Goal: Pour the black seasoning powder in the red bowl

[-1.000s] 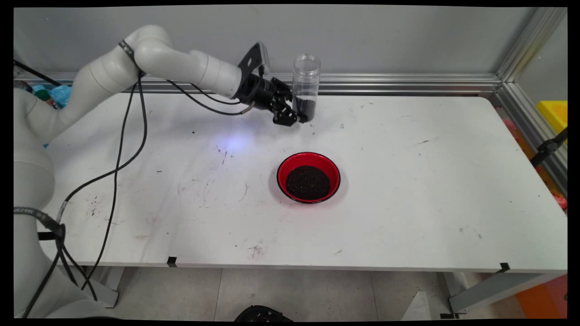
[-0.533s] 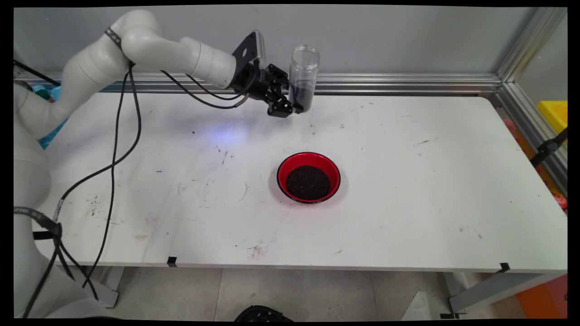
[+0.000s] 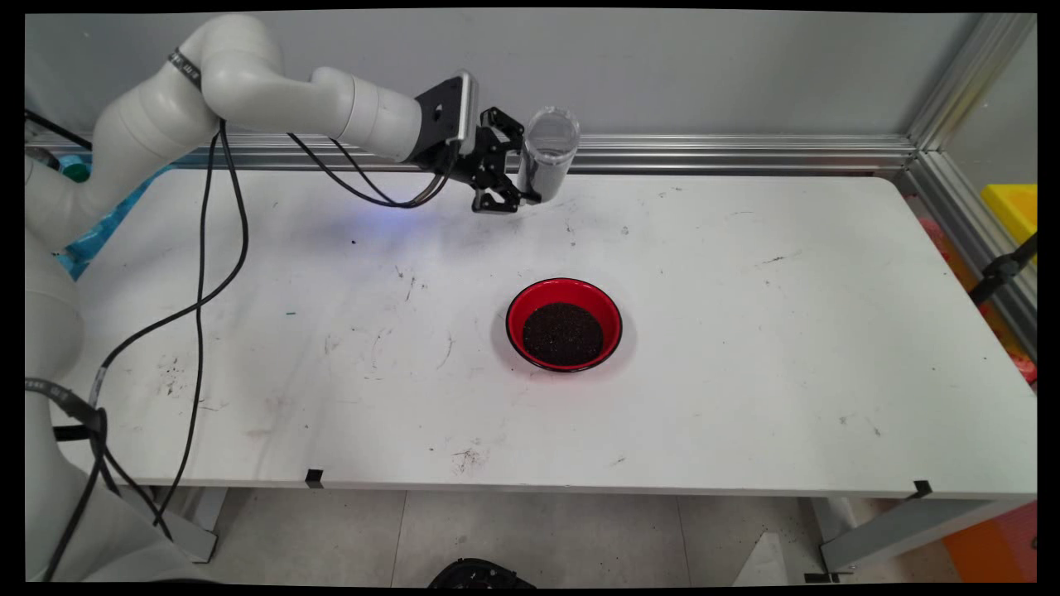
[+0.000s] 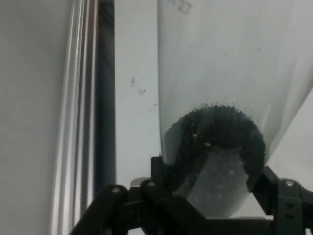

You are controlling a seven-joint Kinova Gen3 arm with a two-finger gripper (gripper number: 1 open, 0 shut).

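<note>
Aloft, the claw is clamped on a clear jar.
Jar sits between its fingers, long axis tilted, open mouth up and toward the camera; red bowl well below.

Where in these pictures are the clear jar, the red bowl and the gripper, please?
clear jar (image 3: 547, 154), main view, on its see-through side wall.
red bowl (image 3: 520, 308), main view, on its bare red inner rim.
gripper (image 3: 523, 178), main view, midway between its fingertips, against the jar.
</note>
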